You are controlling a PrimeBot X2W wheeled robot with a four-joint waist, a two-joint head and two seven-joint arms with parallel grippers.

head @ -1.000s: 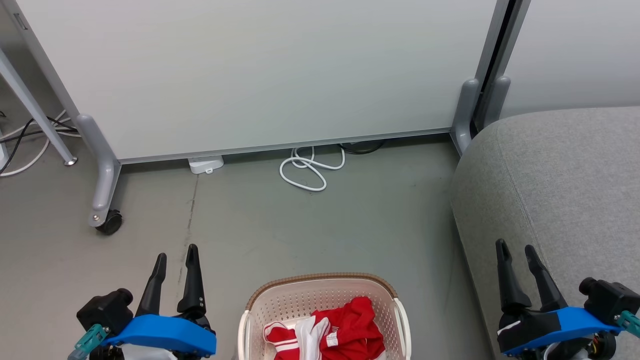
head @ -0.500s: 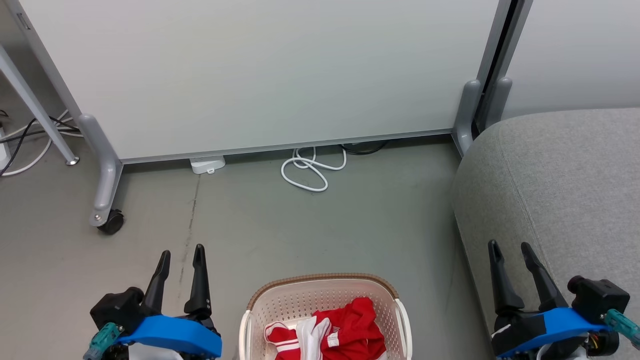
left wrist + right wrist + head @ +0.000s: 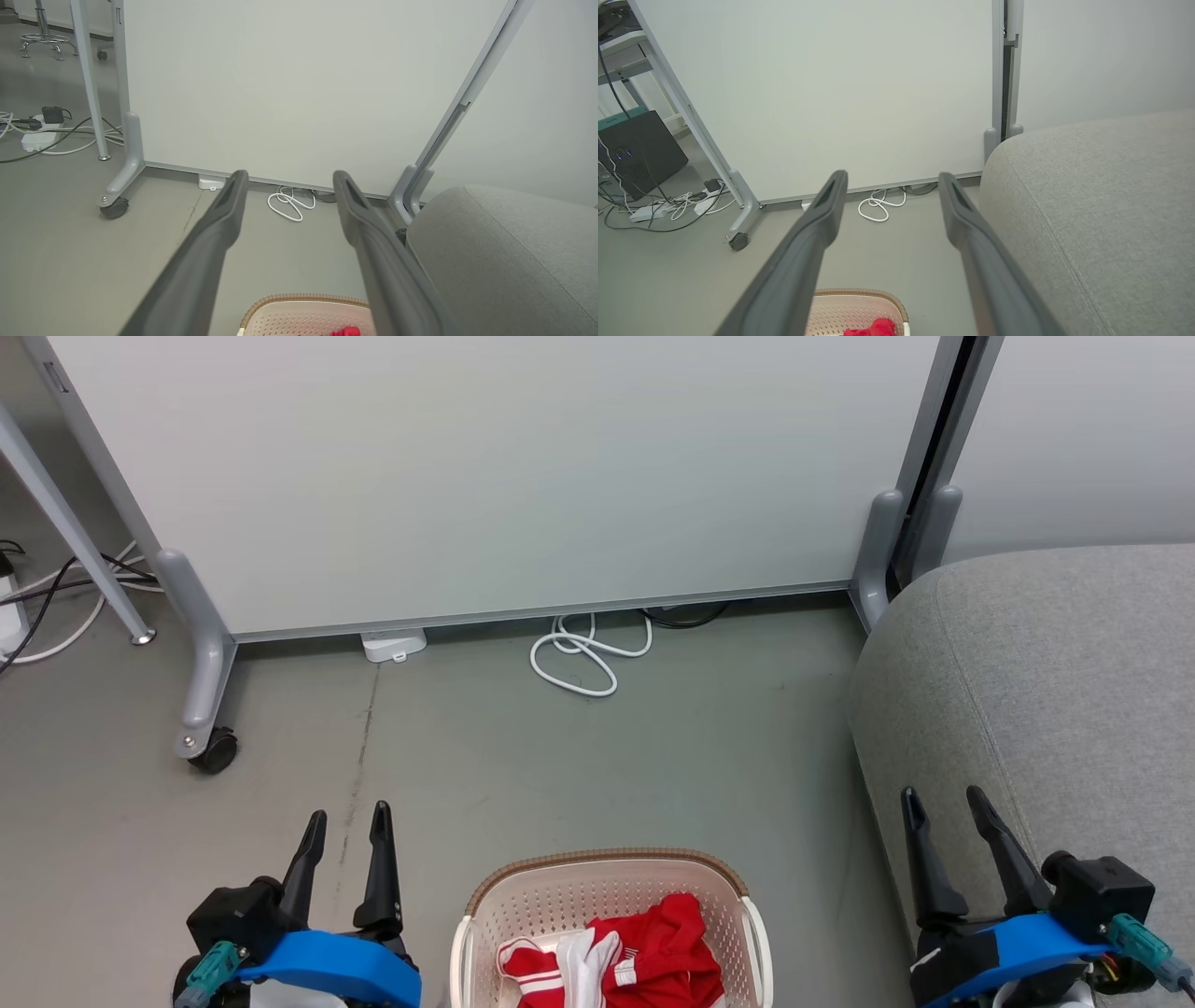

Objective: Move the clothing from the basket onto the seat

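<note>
Left gripper (image 3: 348, 814): jaws parted, nothing held between the two long dark fingers, which point forward over the bare grey floor (image 3: 579, 765). Right gripper (image 3: 941, 795): jaws likewise parted and empty, with the fingers lying over the near edge of the seat (image 3: 1055, 663); whether they touch the fabric cannot be told. Between the two grippers, behind their fingertips and somewhat nearer the left one, stands the basket (image 3: 607, 855), a cream perforated tub with a brown woven-look rim. The clothing (image 3: 653, 943) lies crumpled inside it, red cloth with white panels and striped trim, apart from both grippers. In each wrist view the far rim of the basket and a scrap of red appear low between that gripper's own spread fingers. The seat, light grey with a stitched seam and a rounded corner, extends ahead of and outward from the right gripper. Well ahead of both sets of fingertips a coiled white cable (image 3: 583, 658) lies on the floor at the foot of a pale partition panel (image 3: 513, 476). The panel's grey leg ends in a black caster (image 3: 213, 751), ahead of the left gripper and to its outer side
</note>
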